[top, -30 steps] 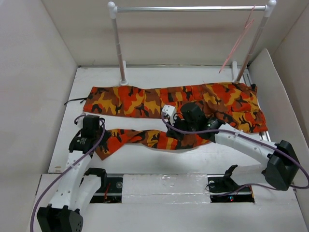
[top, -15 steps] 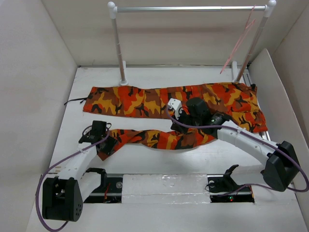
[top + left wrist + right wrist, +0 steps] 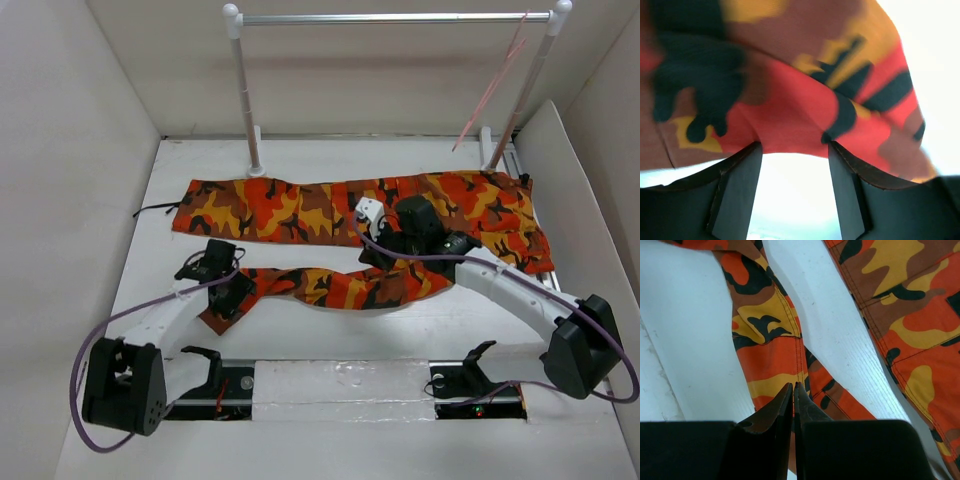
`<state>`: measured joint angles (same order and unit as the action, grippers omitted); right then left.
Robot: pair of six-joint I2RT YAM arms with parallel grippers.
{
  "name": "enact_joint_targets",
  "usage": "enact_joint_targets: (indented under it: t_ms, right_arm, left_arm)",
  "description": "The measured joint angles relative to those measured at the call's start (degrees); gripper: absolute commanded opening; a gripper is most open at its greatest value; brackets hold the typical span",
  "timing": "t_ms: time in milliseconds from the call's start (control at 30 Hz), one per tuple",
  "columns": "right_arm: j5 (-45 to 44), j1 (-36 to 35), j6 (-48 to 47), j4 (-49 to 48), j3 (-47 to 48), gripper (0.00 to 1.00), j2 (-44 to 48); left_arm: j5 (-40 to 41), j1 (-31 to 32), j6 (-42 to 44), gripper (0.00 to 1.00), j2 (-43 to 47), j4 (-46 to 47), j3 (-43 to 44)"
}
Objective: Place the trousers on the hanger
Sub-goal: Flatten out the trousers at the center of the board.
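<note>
Trousers (image 3: 300, 210) sprawl across white table (image 3: 400, 335) between pale walls (image 3: 70, 150).

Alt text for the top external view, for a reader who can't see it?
Camouflage trousers lie flat on a white table, the left gripper at the near leg's cuff and the right gripper raised above that leg nearer the waist. Behind, a thin pink hanger hangs empty at the right end of a silver rail.

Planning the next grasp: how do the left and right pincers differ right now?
The left pincer stands open; the right pincer is shut. The left sits at the cuff end of the trousers' near leg; the right sits farther up, toward the crotch. Only the left is low over that leg.
</note>
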<state>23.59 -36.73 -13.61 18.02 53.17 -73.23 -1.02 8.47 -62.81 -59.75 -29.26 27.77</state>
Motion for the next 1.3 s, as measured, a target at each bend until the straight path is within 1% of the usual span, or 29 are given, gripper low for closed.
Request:
enact_joint_targets:
  t_ms: [33,67,100,133,167,200,300,400,500,567,700,733,767,800,867,900,1000,1067,1167,1300]
  right_arm:
    - [0.2,0.5,-0.2,0.0,0.0,0.10,0.1]
    - [0.6,1.2,-0.2,0.0,0.0,0.10,0.1]
    - [0.9,1.8,-0.4,0.0,0.0,0.10,0.1]
    - [1.1,2.6,-0.6,0.0,0.0,0.10,0.1]
    - [1.4,3.3,-0.7,0.0,0.0,0.10,0.1]
    - [1.7,3.7,-1.0,0.0,0.0,0.10,0.1]
    - [2.1,5.6,-1.5,0.4,0.0,0.10,0.6]
    - [2.8,6.9,-2.2,1.2,0.0,0.10,1.5]
    - [3.6,8.1,-2.8,1.6,0.0,0.10,1.8]
    - [3.8,8.6,-3.1,2.4,0.0,0.10,1.7]
    - [4.4,8.6,-3.1,3.1,-0.1,0.11,1.8]
    - [4.6,8.5,-3.1,3.1,-0.1,0.11,1.8]
    - [4.7,8.4,-3.1,3.1,-0.2,0.11,1.9]
    - [4.8,8.1,-3.1,3.1,-0.3,0.13,1.9]
    - [4.9,7.2,-3.1,3.2,-0.3,0.15,1.8]
    - [4.9,6.5,-3.1,3.2,-0.3,0.16,1.8]
    - [4.9,4.9,-3.1,3.2,-0.3,0.17,1.7]
    - [4.9,4.4,-3.1,3.2,-0.3,0.18,1.7]
    - [4.9,4.6,-3.1,3.2,-0.3,0.18,1.7]
    - [4.9,5.5,-3.2,3.2,-0.3,0.18,2.6]
  left_arm:
    - [1.2,3.8,-0.1,0.46,-2.8,-0.3,1.5]
    - [1.6,5.9,-0.2,0.44,-4.5,-0.3,2.4]
    - [1.9,7.6,-0.6,0.32,-6.1,-0.3,3.2]
    - [2.1,8.6,-1.0,0.32,-7.1,-0.3,3.7]
    - [2.3,9.4,-1.3,0.23,-8.0,0.1,3.8]
    - [2.3,9.7,-1.7,0.00,-8.2,0.2,4.0]
    - [3.3,9.9,-2.4,0.00,-8.5,0.3,3.7]
    - [5.5,10.2,-1.9,0.00,-8.6,-2.0,5.1]
    - [9.2,9.7,0.3,0.00,-7.8,-6.8,9.4]
    - [11.9,8.7,2.3,0.00,-5.6,-9.1,13.9]
    - [15.2,7.9,6.7,0.00,-0.7,-9.8,20.8]
    - [15.3,8.1,8.0,0.02,-0.5,-9.8,21.3]
    - [15.3,8.7,9.2,0.10,-1.3,-10.1,21.6]
    - [15.4,9.7,10.4,0.28,-2.4,-11.0,21.7]
    - [15.3,13.3,12.7,0.33,-5.8,-12.5,21.7]
    - [14.9,15.9,13.7,0.39,-8.8,-13.1,21.8]
    - [14.3,21.8,19.0,0.40,-18.8,-15.7,23.3]
    - [14.6,23.8,22.4,0.39,-23.7,-17.1,24.7]
    - [14.8,25.7,25.4,0.39,-26.6,-17.9,25.3]
    - [15.0,27.1,26.6,0.40,-29.6,-18.3,25.4]
